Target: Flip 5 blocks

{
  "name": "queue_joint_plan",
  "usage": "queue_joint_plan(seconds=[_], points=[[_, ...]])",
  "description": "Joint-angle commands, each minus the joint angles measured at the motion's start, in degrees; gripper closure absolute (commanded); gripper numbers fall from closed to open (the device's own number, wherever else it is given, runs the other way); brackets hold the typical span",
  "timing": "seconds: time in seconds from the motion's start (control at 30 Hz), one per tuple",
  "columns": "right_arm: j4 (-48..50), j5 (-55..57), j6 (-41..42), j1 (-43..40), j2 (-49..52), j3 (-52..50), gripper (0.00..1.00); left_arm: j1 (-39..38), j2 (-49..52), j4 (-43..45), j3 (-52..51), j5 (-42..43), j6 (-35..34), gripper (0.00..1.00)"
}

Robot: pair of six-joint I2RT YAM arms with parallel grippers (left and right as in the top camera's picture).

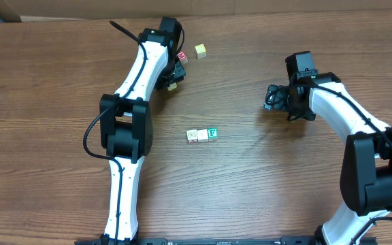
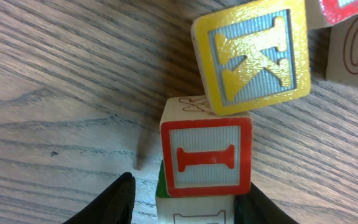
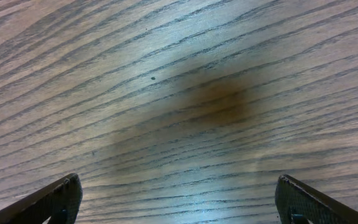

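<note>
In the left wrist view a block with a red-and-white "I" face [image 2: 207, 158] sits between the fingers of my left gripper [image 2: 188, 186]. The right finger [image 2: 263, 208] touches the block; the left finger [image 2: 114, 202] stands a little off it, so the jaws are open around it. Seen from overhead, this gripper [image 1: 175, 73] is at the far left-centre of the table. Three more blocks lie in a row mid-table: two pale ones [image 1: 192, 136] [image 1: 202, 135] and a green-faced one [image 1: 212, 133]. My right gripper [image 1: 275, 101] [image 3: 179, 208] hangs wide open over bare wood.
A yellow "K" cube [image 2: 252, 56] sits by the "I" block's far corner. A pale cube with an "O" [image 2: 353, 53] and a red-edged cube [image 2: 347, 9] lie just beyond. Overhead, a red cube [image 1: 181, 57] and a yellow cube [image 1: 200, 50] sit by the left gripper.
</note>
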Motion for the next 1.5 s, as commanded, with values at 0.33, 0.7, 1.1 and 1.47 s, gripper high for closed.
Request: queue_joint_plan(seconds=[0.33,0.7,1.1,1.47], points=[[0.31,0.59,-0.2,-0.11,-1.75,0.76,0.0,2.54,0.15,-0.24,1.27,6.75,1.31,0.63],[0.31,0.59,-0.2,-0.11,-1.75,0.76,0.0,2.8,-0.17,0.35,1.75,6.78,3.23,0.61],[0.31,0.59,-0.2,-0.11,-1.75,0.76,0.0,2.69,-0.17,-2.05,4.66,6.75,4.83,0.58],[0.31,0.59,-0.2,-0.11,-1.75,0.76,0.0,1.25,-0.15,-3.52,3.78,4.31,4.83,0.68]])
